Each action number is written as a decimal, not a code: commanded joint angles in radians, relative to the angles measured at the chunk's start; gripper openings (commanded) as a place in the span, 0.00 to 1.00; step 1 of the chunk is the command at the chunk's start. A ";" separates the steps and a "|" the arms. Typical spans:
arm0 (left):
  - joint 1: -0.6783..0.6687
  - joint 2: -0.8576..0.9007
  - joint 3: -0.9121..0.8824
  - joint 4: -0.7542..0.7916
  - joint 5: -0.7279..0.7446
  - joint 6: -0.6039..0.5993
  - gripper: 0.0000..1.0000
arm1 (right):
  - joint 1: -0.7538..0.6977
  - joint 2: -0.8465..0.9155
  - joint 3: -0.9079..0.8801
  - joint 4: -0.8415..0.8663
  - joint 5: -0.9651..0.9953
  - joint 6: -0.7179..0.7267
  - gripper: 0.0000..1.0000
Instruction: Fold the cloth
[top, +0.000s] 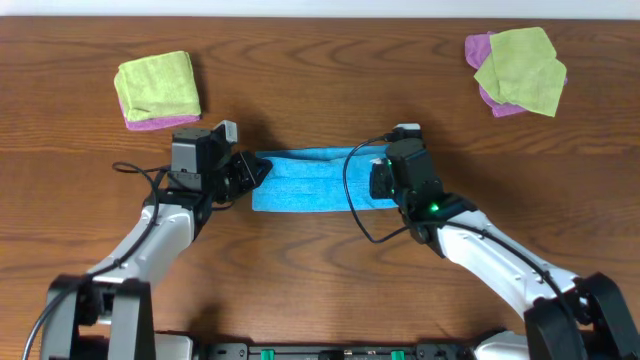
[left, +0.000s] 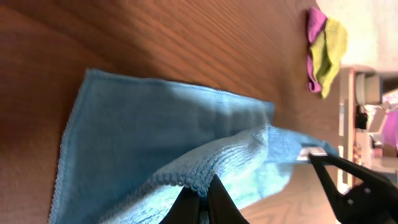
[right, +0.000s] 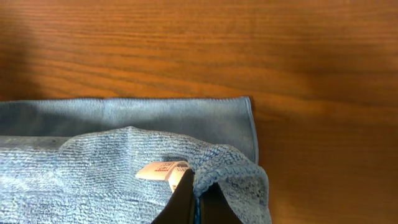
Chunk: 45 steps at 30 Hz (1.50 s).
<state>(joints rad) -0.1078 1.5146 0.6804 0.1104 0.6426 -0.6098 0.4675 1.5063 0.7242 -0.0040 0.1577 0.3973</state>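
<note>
The bright blue cloth (top: 305, 180) lies on the wooden table between the two arms, folded over into a wide strip. My left gripper (top: 250, 172) is shut on the cloth's left edge; the left wrist view shows the fingers (left: 205, 198) pinching the raised upper layer of the cloth (left: 155, 137). My right gripper (top: 380, 180) is shut on the cloth's right edge; the right wrist view shows its fingers (right: 196, 198) pinching a raised corner of the cloth (right: 93, 168) beside a small white label (right: 161, 169). The lower layer lies flat beyond the lifted edge.
A lime-green cloth on a purple one (top: 157, 88) lies at the back left. Another lime-green and purple pile (top: 517, 70) lies at the back right, and also shows in the left wrist view (left: 324, 50). Black cables run from both grippers.
</note>
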 joint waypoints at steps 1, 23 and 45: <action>0.001 0.043 0.014 0.006 -0.050 -0.015 0.06 | -0.015 0.029 0.021 0.023 0.011 -0.029 0.01; 0.000 0.203 0.014 0.175 -0.153 -0.022 0.06 | -0.061 0.198 0.028 0.199 -0.001 -0.084 0.01; -0.002 0.180 0.045 0.230 -0.114 -0.003 0.95 | -0.061 0.084 0.028 0.090 0.004 -0.064 0.75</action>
<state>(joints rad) -0.1131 1.7344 0.7017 0.3408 0.5270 -0.6312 0.4149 1.6436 0.7349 0.1062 0.1535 0.3210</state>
